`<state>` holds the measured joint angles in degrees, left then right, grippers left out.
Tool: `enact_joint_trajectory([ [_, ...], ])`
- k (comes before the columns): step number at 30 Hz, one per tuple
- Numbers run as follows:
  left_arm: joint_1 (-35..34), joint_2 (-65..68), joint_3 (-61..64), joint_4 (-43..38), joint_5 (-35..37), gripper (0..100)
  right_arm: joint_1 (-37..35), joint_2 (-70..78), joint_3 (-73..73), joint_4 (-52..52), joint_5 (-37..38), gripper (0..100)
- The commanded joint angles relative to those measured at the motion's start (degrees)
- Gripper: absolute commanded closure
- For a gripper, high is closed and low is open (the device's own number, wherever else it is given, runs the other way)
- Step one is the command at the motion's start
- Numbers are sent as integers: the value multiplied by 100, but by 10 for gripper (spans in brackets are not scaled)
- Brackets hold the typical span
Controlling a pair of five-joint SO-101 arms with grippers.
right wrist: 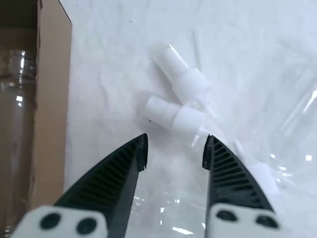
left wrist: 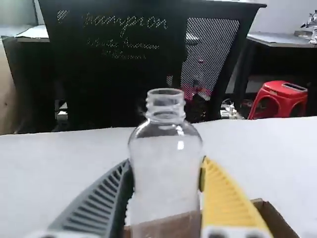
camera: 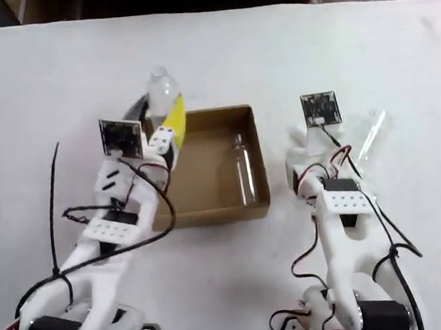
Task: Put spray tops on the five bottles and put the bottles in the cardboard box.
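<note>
My left gripper (left wrist: pixel 166 198) is shut on a clear capless bottle (left wrist: pixel 165 168), held upright between a grey and a yellow finger. In the high view that bottle (camera: pixel 160 91) stands at the far left corner of the cardboard box (camera: pixel 255 135), with the left gripper (camera: pixel 157 116) around it. A second clear bottle (camera: pixel 242 167) lies inside the box, also seen as the bottle (right wrist: pixel 15 129) by the box wall (right wrist: pixel 49 99). My right gripper (right wrist: pixel 173 151) hangs open just above two white spray tops (right wrist: pixel 181 84) (right wrist: pixel 176 116) lying on the white table to the right of the box.
Clear plastic wrapping (camera: pixel 368 133) lies on the table right of the right gripper (camera: pixel 305 146). Loose cables trail from both arms. Past the table's far edge stand dark furniture and a red stool (left wrist: pixel 282 96).
</note>
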<state>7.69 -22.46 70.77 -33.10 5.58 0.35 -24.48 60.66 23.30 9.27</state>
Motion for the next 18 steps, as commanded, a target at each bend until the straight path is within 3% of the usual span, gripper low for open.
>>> enact_joint_trajectory([
  [1,-66,-233,-35,-88,132,977,-40,-101,-35,-84,9,836],
  [18,-57,-233,255,-88,132,977,-40,-101,-35,-66,9,836],
])
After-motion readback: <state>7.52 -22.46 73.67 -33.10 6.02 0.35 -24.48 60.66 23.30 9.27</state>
